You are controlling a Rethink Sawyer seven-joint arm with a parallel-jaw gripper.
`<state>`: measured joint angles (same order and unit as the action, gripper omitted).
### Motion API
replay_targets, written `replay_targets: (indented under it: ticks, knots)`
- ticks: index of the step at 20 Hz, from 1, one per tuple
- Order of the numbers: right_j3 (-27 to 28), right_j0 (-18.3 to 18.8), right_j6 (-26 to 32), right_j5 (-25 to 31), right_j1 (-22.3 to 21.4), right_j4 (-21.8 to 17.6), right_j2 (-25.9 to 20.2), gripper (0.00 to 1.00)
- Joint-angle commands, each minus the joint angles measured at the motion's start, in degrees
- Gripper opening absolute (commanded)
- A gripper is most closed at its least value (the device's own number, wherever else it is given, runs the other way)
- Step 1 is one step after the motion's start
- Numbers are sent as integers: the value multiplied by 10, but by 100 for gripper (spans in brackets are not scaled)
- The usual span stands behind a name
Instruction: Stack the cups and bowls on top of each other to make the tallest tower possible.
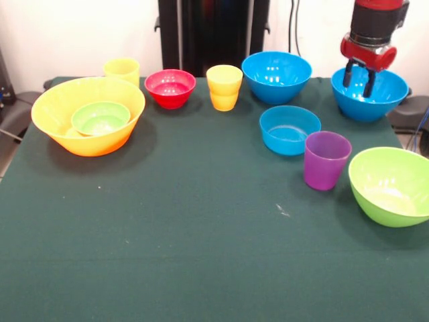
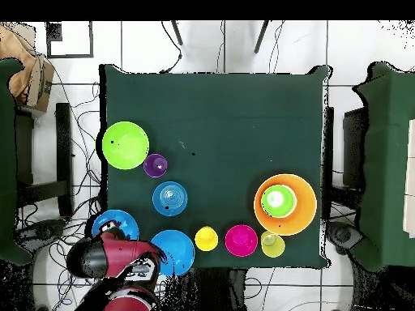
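My gripper (image 1: 358, 78) hangs open over the large blue bowl (image 1: 385, 98) at the far right, fingertips just above its rim, holding nothing. The tower is the huge orange-yellow bowl (image 1: 100, 143) at the left with the small green bowl (image 1: 100, 118) nested inside. Along the back stand a yellow cup (image 1: 122, 69), the small red bowl (image 1: 170, 88), a second yellow cup (image 1: 224, 87) and another large blue bowl (image 1: 276, 76). A shallow blue bowl (image 1: 289, 129), the purple cup (image 1: 326, 160) and the lime green bowl (image 1: 392, 186) sit at the right.
Seen from overhead, the red and black arm (image 2: 109, 257) covers part of the corner blue bowl (image 2: 113, 222). That bowl sits close to the table's corner. The lime green bowl (image 2: 126, 145) lies near the table's side edge. Chairs and cables surround the table.
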<state>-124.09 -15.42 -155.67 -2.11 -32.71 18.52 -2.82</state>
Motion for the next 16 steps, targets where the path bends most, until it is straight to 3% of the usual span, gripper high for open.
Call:
replay_targets:
  ticks: [1,6,9,12,16]
  knots:
    - [39,-10,-97,-3,10,47,-5,100]
    - [1,-14,-121,22,-61,63,-20,100]
    - [-27,1,-138,29,-107,67,-46,100]
    - [-34,-7,-131,68,-145,79,-33,100]
    - [-44,21,-122,64,-152,81,-56,100]
